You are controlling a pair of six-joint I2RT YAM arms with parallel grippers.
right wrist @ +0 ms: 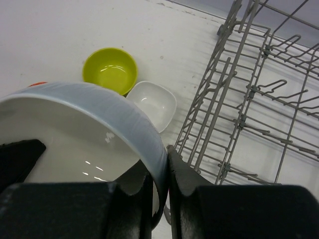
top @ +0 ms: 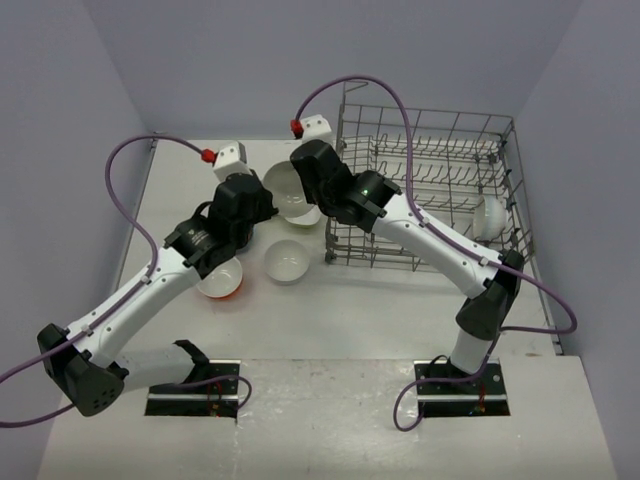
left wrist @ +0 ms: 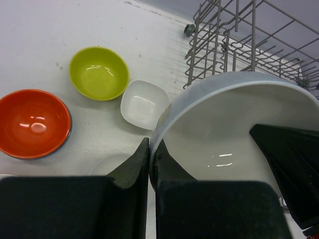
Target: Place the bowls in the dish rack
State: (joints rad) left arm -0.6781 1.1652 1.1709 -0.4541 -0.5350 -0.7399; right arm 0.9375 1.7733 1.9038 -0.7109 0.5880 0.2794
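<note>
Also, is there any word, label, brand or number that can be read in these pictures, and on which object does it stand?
No text can be read in any view.
The large white bowl, yellow-green bowl, orange bowl and small squarish white bowl: plain, no marks.
The dish rack: bare wire, no label.
The arm base plates: small coloured specks, too small to read.

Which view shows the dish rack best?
Top external: the dish rack shows almost whole, walls and tines, only the right arm crossing its front. Left wrist catches one corner; right wrist, part of one side.
</note>
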